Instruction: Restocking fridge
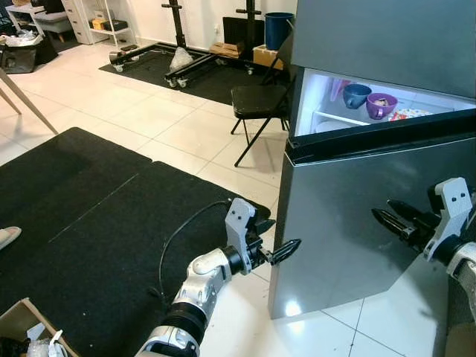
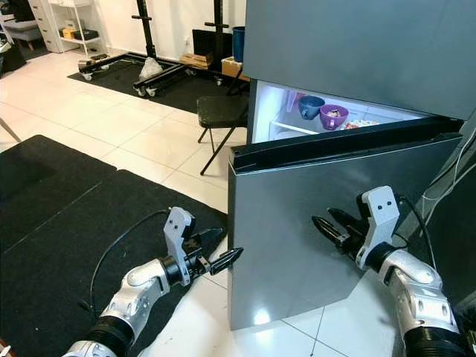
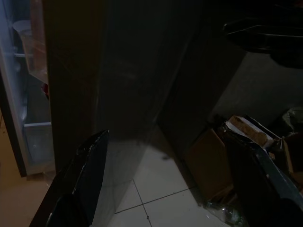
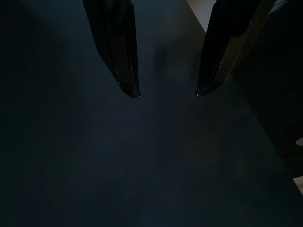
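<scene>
Now the steel fridge door [image 2: 312,223] stands ajar, blue mug [image 2: 310,107] and purple mug [image 2: 333,116] lit inside, left gripper [image 2: 220,260] spread at its edge, right gripper [image 2: 329,225] parted against its face.

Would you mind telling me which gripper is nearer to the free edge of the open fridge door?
Left. The left gripper sits right at the fridge door edge, low down; the right gripper is farther along the door's steel face.
</scene>
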Available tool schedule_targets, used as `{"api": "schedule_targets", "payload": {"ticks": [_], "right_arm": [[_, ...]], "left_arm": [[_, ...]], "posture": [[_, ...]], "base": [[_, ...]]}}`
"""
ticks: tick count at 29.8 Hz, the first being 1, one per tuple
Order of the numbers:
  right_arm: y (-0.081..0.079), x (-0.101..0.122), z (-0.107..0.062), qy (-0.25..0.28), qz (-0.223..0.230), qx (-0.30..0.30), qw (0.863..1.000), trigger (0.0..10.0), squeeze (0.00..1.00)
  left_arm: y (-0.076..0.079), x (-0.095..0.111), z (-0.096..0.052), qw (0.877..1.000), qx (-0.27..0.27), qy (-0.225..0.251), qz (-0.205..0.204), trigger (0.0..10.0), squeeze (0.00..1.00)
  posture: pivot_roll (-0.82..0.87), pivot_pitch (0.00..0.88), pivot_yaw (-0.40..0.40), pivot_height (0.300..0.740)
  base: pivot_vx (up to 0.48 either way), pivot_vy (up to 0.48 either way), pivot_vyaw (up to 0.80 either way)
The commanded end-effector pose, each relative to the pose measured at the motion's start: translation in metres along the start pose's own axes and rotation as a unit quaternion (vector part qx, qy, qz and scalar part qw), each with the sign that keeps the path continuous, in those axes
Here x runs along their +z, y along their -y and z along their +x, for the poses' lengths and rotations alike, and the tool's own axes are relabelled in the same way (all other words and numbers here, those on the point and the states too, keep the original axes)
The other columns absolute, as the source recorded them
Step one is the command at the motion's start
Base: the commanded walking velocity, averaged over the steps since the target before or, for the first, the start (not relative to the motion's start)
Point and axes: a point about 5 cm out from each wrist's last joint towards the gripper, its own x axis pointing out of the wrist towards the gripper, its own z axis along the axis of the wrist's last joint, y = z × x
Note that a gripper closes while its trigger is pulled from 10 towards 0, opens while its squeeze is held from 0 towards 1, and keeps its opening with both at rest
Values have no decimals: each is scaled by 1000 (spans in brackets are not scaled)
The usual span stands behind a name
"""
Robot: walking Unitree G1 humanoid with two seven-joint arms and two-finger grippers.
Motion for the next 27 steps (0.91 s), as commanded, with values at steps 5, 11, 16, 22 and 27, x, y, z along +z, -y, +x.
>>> {"api": "schedule_targets", "payload": {"ticks": [5, 11, 16, 22, 27], "right_arm": [[0, 0, 3, 3, -6, -6, 1000, 10000, 0], [2, -2, 4, -1, -8, -14, 1000, 10000, 0], [2, -3, 3, -1, -7, -11, 1000, 10000, 0], [-5, 2, 0, 23, 3, 31, 999, 10000, 0], [-7, 6, -1, 37, 8, 45, 998, 10000, 0]], "left_arm": [[7, -2, 2, 1000, -17, 3, 4, 10000, 0], [9, -4, 2, 1000, -23, 2, 5, 10000, 0], [9, -7, -1, 1000, -24, -3, 6, 10000, 0], [10, -6, -4, 1000, -27, 1, 10, 10000, 0], [17, -7, -4, 999, -47, 3, 13, 10000, 0]], "posture": [[-39, 0, 1, 740], [-37, 0, 0, 740], [-37, 0, 1, 740], [-37, 0, 1, 740], [-36, 0, 1, 740]], "base": [[258, 0, 0], [254, 0, 0], [254, 0, 0], [211, 0, 0], [0, 0, 0]]}}
